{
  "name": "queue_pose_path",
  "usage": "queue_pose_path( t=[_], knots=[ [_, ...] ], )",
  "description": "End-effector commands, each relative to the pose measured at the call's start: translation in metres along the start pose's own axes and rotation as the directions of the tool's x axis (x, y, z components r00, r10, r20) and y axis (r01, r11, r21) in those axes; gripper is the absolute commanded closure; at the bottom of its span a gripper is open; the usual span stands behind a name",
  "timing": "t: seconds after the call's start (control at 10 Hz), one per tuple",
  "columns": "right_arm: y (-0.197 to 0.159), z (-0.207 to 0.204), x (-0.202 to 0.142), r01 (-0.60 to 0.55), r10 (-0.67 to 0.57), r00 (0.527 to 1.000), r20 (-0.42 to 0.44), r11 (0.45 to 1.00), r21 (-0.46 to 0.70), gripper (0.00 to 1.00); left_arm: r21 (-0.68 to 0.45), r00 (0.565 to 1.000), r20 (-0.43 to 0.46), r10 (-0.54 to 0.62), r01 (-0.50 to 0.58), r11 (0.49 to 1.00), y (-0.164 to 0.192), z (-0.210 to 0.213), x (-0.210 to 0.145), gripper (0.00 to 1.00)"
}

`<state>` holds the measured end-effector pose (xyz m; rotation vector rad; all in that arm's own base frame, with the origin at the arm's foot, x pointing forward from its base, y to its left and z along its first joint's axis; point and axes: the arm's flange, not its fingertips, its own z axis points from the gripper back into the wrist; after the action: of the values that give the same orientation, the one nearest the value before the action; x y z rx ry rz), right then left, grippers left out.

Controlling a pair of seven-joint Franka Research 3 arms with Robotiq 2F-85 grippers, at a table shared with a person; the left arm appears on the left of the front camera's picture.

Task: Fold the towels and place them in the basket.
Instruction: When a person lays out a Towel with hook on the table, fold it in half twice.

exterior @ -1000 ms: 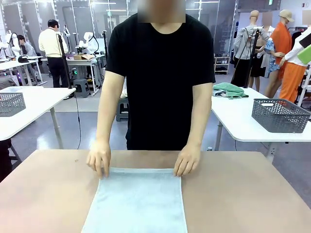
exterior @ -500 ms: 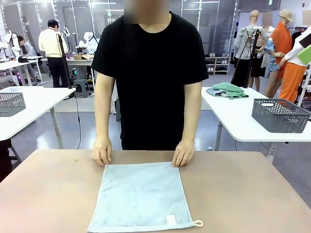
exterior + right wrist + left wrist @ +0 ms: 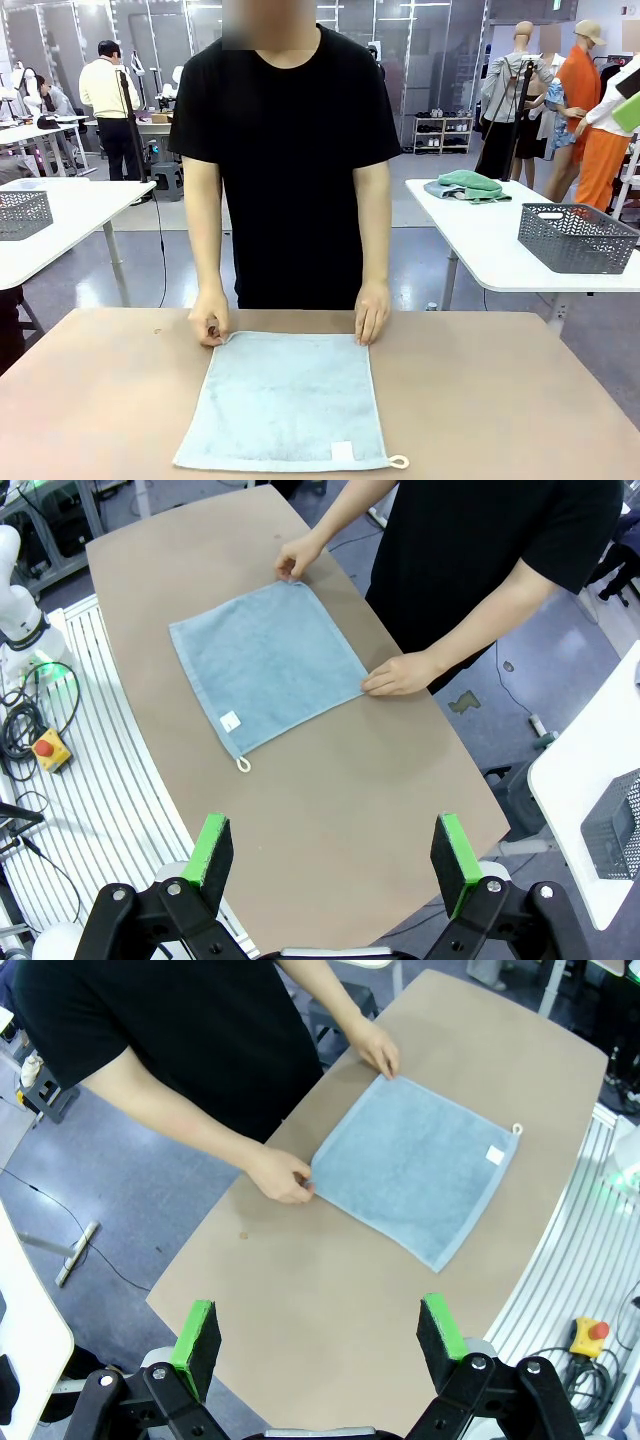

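While the person's hands [image 3: 372, 315] pin its far corners, the towel [image 3: 287, 403] lies flat, centred between left gripper [image 3: 320, 1335] and right gripper [image 3: 335, 855], both gaping, empty.

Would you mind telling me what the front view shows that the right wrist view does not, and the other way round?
The front view adds a green cloth lying on a white side table behind the person. The right wrist view adds the right gripper, jaws open, and a yellow box with a red button beside the table. Both show the towel spread flat on the brown table, with the person's hands at its two far corners.
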<state>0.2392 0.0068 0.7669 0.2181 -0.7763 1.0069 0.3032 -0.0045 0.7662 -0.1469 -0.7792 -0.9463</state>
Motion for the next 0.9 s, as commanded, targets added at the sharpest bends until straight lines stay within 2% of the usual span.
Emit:
queue_pose_path(
  t=[0.0, 0.6, 0.7, 0.8],
  knots=[
    [0.000, -0.001, 0.001, -0.003, 0.002, 1.000, 0.009, 1.000, 0.005, 0.00, -0.004, 1.000, 0.006, -0.004, 0.004, 1.000, -0.001, 0.000, 0.001, 0.00],
    [0.000, 0.000, 0.000, 0.000, 0.000, 1.000, 0.000, 1.000, 0.000, 0.00, 0.000, 1.000, 0.000, 0.000, 0.000, 1.000, 0.000, 0.000, 0.000, 0.00],
    [0.003, -0.006, 0.007, -0.019, 0.020, 1.000, -0.015, 1.000, 0.015, 0.00, -0.008, 0.998, 0.000, -0.058, 0.058, 0.998, -0.009, -0.006, 0.006, 0.00],
    [0.010, -0.014, 0.018, -0.072, 0.073, 0.997, -0.034, 0.997, 0.032, 0.00, 0.009, 0.994, -0.037, -0.106, 0.107, 0.994, -0.024, -0.017, 0.016, 0.00]
  ],
)
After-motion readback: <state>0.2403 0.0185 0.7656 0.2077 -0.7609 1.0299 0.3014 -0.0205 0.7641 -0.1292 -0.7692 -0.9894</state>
